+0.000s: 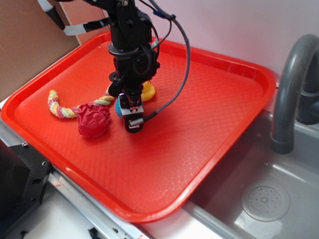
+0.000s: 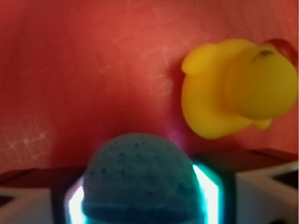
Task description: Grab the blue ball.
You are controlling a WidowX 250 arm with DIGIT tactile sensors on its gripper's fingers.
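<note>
The blue ball (image 2: 139,172) is dotted and turquoise. In the wrist view it sits between my two finger pads (image 2: 208,189), which press on both its sides. In the exterior view only a sliver of the ball (image 1: 118,107) shows, at the left of my gripper (image 1: 126,114), which is down on the red tray (image 1: 214,79). The gripper is shut on the ball, which still rests at tray level.
A yellow rubber duck (image 1: 148,90) (image 2: 233,93) sits just behind the gripper. A red ruffled fabric ball (image 1: 93,120) and a braided rope toy (image 1: 60,107) lie to its left. A grey faucet (image 1: 291,84) and sink (image 1: 264,201) are at the right.
</note>
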